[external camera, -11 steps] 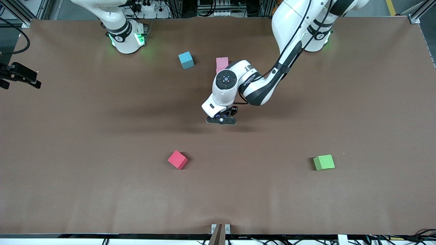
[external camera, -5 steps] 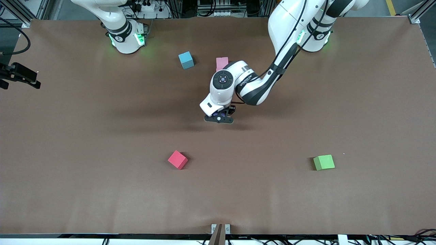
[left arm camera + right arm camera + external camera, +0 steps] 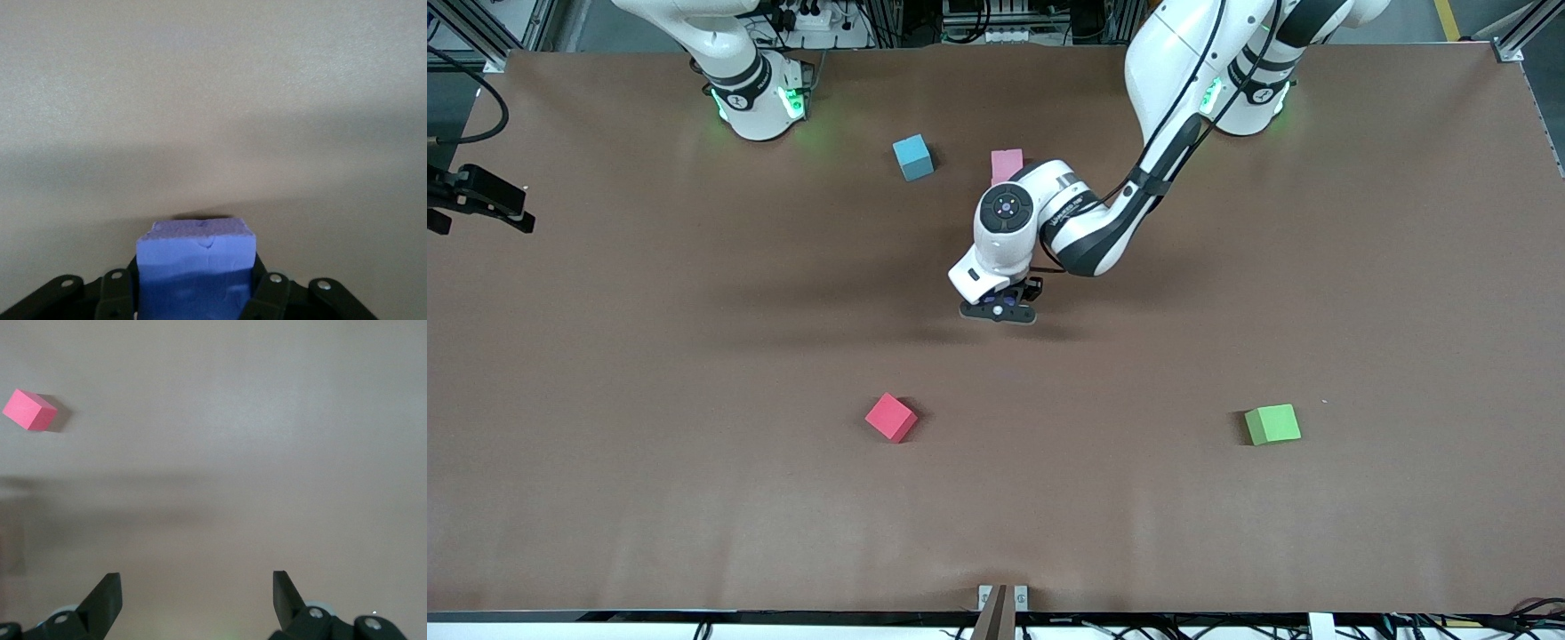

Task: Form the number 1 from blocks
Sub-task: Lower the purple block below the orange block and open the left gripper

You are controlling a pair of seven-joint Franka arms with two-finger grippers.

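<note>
My left gripper (image 3: 999, 311) hangs low over the middle of the table, shut on a purple block (image 3: 195, 263) whose top fills the space between the fingers. A thin shadow lies under the block; whether it touches the table I cannot tell. One light pink block (image 3: 1006, 164) sits on the table toward the robots' bases, partly covered by the left arm. The other task blocks are in plain view. My right gripper (image 3: 197, 593) is open and empty, high over bare table; it shows at the left edge of the front view, and its arm waits.
A light blue cube (image 3: 912, 156) lies beside the pink block, toward the right arm's end. A red cube (image 3: 891, 417) (image 3: 30, 410) and a green cube (image 3: 1272, 424) lie nearer the front camera. My black right gripper juts in at the right arm's end.
The left gripper with the purple block has sunk slightly and is still moving slowly. The cubes on the table have not moved.
</note>
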